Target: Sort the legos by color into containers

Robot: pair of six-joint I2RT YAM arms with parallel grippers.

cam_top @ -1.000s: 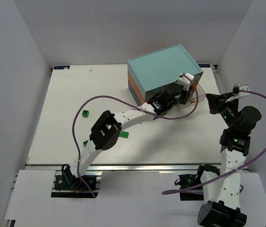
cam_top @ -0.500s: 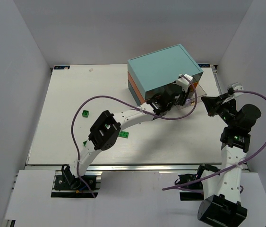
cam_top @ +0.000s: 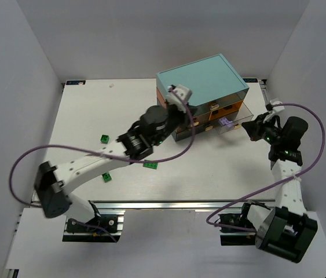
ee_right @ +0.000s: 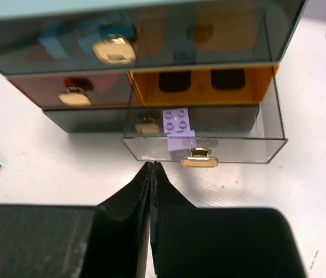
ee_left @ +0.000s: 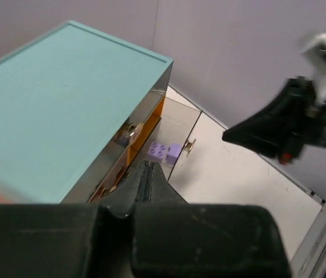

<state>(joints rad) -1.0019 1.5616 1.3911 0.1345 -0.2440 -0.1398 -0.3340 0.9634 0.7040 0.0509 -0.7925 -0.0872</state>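
Right tool: matte black wedge before smoky drawer, studded lilac brick

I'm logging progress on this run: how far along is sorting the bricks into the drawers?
Done: a lilac brick lies in the open middle right drawer. In hand: nothing. The left gripper and right gripper are both shut and empty, near the chest. Left: four green bricks lie loose on the table.
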